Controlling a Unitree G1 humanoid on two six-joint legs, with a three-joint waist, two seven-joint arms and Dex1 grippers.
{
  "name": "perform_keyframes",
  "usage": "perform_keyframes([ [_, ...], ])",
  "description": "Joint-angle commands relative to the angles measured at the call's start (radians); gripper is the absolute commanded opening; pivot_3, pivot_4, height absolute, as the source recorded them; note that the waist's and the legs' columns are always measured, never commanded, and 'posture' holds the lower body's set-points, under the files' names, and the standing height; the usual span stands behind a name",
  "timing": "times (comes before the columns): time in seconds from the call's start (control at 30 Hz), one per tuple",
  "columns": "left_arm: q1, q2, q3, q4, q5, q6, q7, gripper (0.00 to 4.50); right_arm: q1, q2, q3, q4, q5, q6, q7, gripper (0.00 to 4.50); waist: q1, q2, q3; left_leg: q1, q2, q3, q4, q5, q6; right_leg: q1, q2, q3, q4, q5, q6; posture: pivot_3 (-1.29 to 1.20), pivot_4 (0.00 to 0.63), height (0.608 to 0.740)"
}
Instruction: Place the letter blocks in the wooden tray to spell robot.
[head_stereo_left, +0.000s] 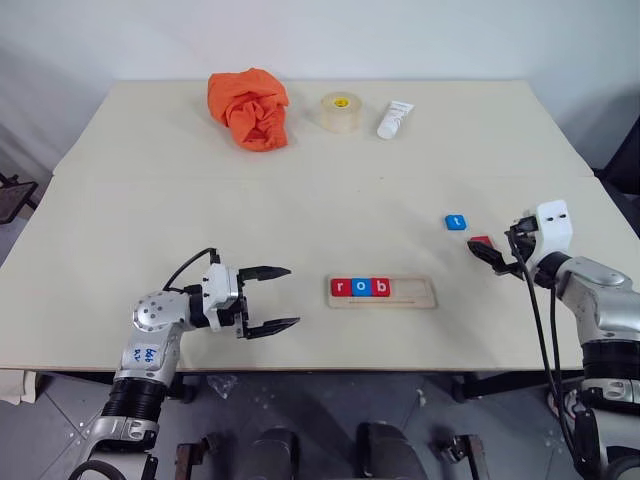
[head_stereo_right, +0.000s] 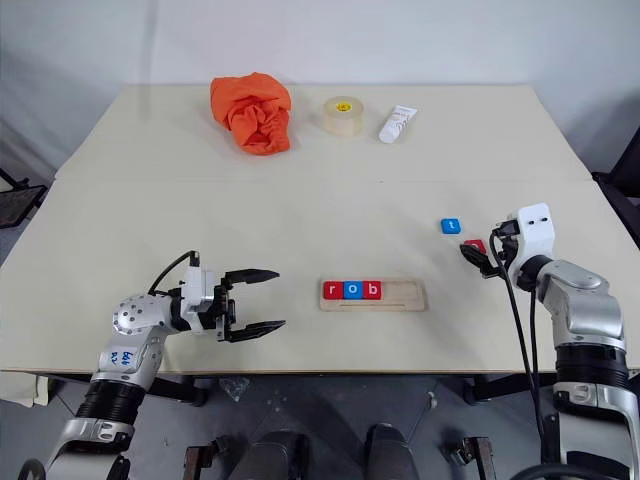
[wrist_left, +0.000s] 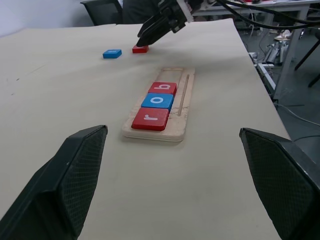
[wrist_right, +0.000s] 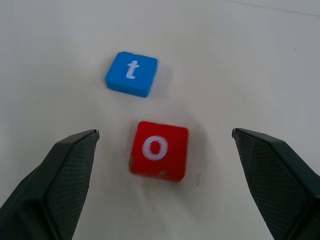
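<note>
The wooden tray (head_stereo_left: 415, 293) lies near the table's front edge. Three letter blocks fill its left part: a red r (head_stereo_left: 341, 288), a blue o (head_stereo_left: 360, 288) and a red b (head_stereo_left: 379, 288). Its right part is bare. A blue t block (wrist_right: 131, 73) and a red o block (wrist_right: 159, 149) lie loose on the table to the tray's right. My right gripper (head_stereo_left: 487, 252) hovers open just over the red o block, a finger on each side and not touching it. Left of the tray, my left gripper (head_stereo_left: 294, 295) is open and empty, pointing at the tray.
An orange crumpled cloth (head_stereo_left: 250, 108), a roll of tape (head_stereo_left: 340, 112) and a white tube (head_stereo_left: 394, 120) sit at the back of the table (head_stereo_left: 150, 220). A seam crosses the table halfway back.
</note>
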Motion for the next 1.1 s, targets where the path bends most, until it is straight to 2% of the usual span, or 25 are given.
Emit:
perform_keyframes([
  [0.03,0.021,0.010,0.014,-0.058,-0.016,0.005,0.019,4.50,-0.014,0.016,-0.001,0.030,-0.019,-0.035,-0.028,4.47,0.000,0.000,0.000,0.000,0.000,0.000,0.000,0.000,0.000,0.000,0.000,0.000,0.000,0.000,0.000,0.00,0.150,0.740],
  [0.13,0.028,0.010,0.012,-0.070,-0.017,0.010,0.025,4.50,-0.011,0.030,0.005,0.043,-0.023,-0.041,-0.029,4.47,0.000,0.000,0.000,0.000,0.000,0.000,0.000,0.000,0.000,0.000,0.000,0.000,0.000,0.000,0.000,0.00,0.150,0.740],
  [0.23,0.030,0.010,0.011,-0.076,-0.017,0.013,0.027,4.50,0.015,0.044,0.005,0.010,-0.009,-0.016,-0.020,3.85,-0.001,0.000,0.000,0.000,0.000,0.000,0.000,0.000,0.000,0.000,0.000,0.000,0.000,0.000,0.000,0.00,0.150,0.740],
  [0.47,0.007,0.008,0.005,-0.057,-0.014,0.015,0.019,4.50,0.064,0.068,-0.026,-0.069,-0.006,-0.002,-0.084,1.45,0.002,0.000,0.000,0.000,0.000,0.000,0.001,0.000,0.000,0.001,0.000,0.000,0.000,0.000,0.000,0.00,0.150,0.740],
  [0.57,0.001,0.009,0.005,-0.051,-0.016,0.015,0.011,4.50,0.126,0.071,-0.047,-0.192,0.006,0.039,-0.119,1.46,0.005,0.000,0.000,0.000,0.000,-0.001,0.001,0.000,0.000,0.001,0.000,0.000,0.000,0.000,0.000,0.00,0.150,0.740],
  [0.73,-0.008,0.019,0.008,-0.036,-0.024,0.019,-0.010,4.50,0.300,0.135,-0.120,-0.639,0.079,0.254,-0.246,1.46,0.003,0.001,0.000,0.000,0.001,-0.001,-0.001,0.000,0.000,-0.001,-0.001,0.001,0.000,0.000,0.000,0.00,0.150,0.740],
  [0.9,-0.039,0.013,0.001,-0.001,-0.021,0.021,-0.030,4.50,0.458,0.238,-0.144,-0.959,0.126,0.435,-0.366,1.46,0.002,0.001,-0.001,0.000,0.001,-0.001,-0.001,0.000,0.000,0.000,0.000,0.002,0.000,0.000,0.000,0.00,0.150,0.740],
  [1.1,-0.090,-0.002,-0.011,0.056,-0.015,0.010,-0.058,4.50,0.518,0.328,-0.124,-1.075,0.127,0.508,-0.449,1.46,0.002,0.001,-0.001,0.000,-0.001,-0.001,-0.001,0.000,0.000,0.000,0.001,0.004,0.001,0.000,0.000,0.00,0.150,0.740],
])
